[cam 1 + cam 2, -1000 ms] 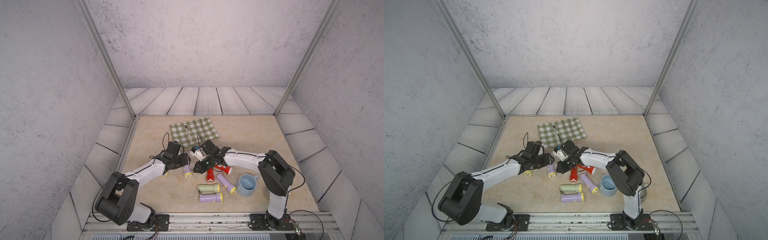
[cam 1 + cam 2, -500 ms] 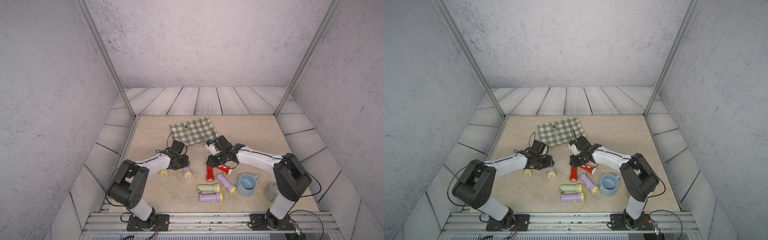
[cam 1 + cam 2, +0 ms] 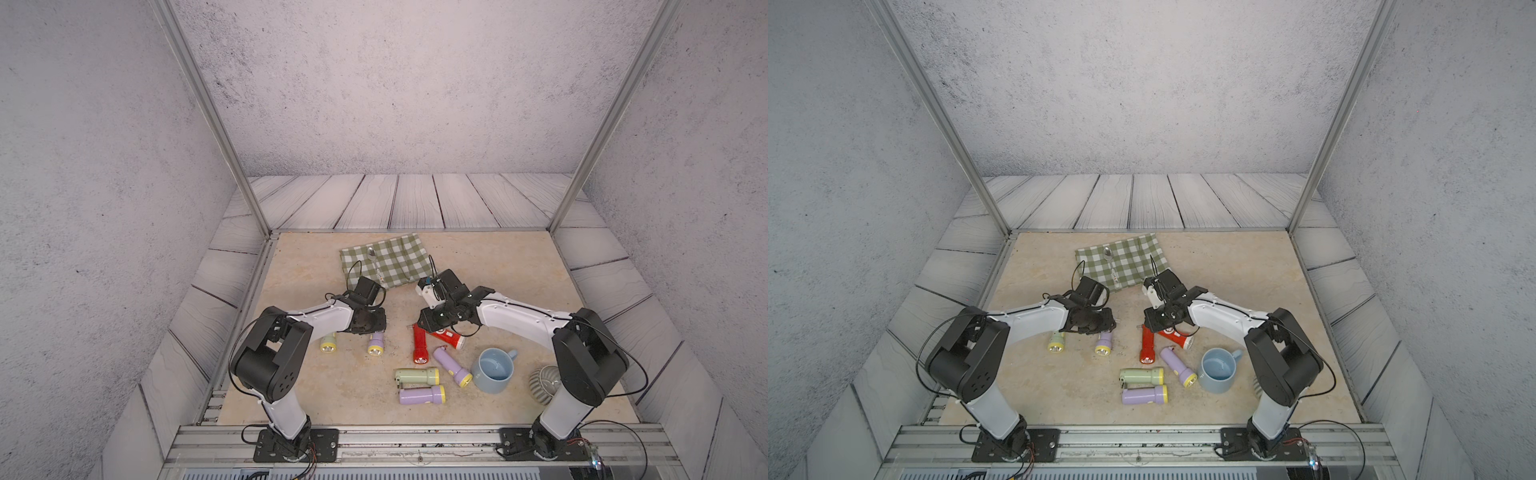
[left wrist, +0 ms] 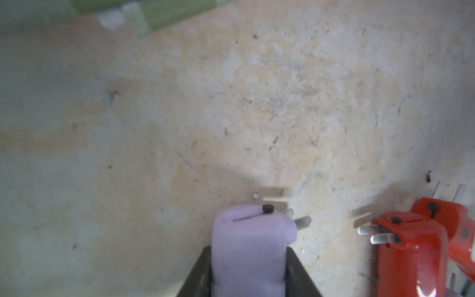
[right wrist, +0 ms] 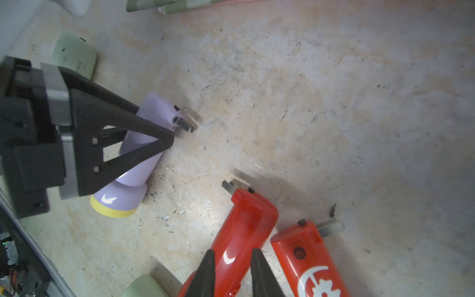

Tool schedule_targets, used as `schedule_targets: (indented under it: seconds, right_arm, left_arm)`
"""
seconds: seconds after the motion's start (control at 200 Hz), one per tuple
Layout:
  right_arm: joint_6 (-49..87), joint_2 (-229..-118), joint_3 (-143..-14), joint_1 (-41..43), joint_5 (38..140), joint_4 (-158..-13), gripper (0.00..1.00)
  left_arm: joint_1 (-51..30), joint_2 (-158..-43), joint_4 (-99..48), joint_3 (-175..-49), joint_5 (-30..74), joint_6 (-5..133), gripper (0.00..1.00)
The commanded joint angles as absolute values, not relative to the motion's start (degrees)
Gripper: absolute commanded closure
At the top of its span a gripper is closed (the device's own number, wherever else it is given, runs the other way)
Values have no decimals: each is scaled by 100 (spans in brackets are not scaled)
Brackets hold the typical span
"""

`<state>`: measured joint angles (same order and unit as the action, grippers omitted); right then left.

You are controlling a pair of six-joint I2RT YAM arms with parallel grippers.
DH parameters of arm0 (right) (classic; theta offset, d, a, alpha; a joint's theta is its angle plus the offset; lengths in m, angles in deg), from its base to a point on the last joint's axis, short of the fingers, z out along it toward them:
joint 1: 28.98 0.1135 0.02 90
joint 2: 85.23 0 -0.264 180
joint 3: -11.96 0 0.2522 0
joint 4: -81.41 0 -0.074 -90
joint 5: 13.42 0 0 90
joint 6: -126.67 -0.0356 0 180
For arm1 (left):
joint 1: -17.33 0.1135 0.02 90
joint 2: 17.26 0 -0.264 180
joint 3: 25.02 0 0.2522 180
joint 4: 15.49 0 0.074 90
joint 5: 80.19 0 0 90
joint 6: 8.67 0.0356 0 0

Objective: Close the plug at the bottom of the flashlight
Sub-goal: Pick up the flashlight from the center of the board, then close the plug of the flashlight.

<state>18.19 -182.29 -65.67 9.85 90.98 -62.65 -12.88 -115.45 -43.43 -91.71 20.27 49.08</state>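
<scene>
Wrist views showed the left gripper [image 4: 248, 249] clamping the lilac flashlight [image 4: 246, 231], prongs [image 4: 302, 222] out, near the checked cloth [image 3: 403, 262]; both top views hid this. The right gripper [image 5: 232, 250] stood narrowly parted over a red flashlight [image 5: 249, 218].

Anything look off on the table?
Plug prongs stick out, unfolded, from the purple flashlight in the left pincer, and from a red flashlight and another red flashlight. Nothing looks spilled or broken.

White links [image 3: 515, 318], black joints [image 3: 270, 357], looping cables [image 3: 348, 274], triangular jaws.
</scene>
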Motion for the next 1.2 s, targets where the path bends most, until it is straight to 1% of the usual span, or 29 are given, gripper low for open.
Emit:
schedule_targets:
  seconds: [0.0,0.04,0.155,0.285,0.4,0.52,0.741,0.946,1.011,1.076,1.151,1.196]
  right_arm:
    - [1857,-18080,-6525,920,8978,-6181,73]
    - [1849,-18076,-6534,902,8984,-6188,73]
    - [1839,-18014,-6584,856,8930,-6162,73]
    - [1807,-17853,-6701,695,9026,-6209,73]
    - [1698,-17642,-6730,393,9641,-6490,73]
    - [1735,-17406,-6760,190,10166,-6800,73]
    - [2178,-16813,-6831,118,10452,-7112,73]
    - [2105,-16371,-6809,84,11220,-7388,69]
    - [1971,-16231,-6772,87,11396,-7474,68]
    - [1841,-16129,-6811,84,11380,-7359,68]
    - [1780,-16114,-7162,88,11071,-6643,67]
    - [1777,-16147,-7445,89,10825,-6121,63]
  left_arm:
    - [-1334,-11444,-4349,-9108,2061,5070,88]
    - [-1334,-11377,-4342,-9124,2083,5110,94]
    - [-1334,-11055,-4154,-9094,2188,5310,98]
    - [-1334,-10391,-3740,-9036,2333,5739,100]
    - [-1337,-9765,-3322,-8930,2590,6357,100]
    - [-1325,-9217,-2844,-8743,3240,6925,100]
    - [-1316,-8509,-1972,-8277,4407,7361,100]
    - [-1316,-8295,-1456,-8258,5829,7482,100]
    - [-1316,-8292,-1423,-8361,6101,7509,100]
    - [-1317,-8260,-1427,-8426,6200,7567,100]
    - [-1323,-8115,-1440,-8431,6074,7783,100]
    - [-1316,-7993,-1398,-8401,5938,7916,100]
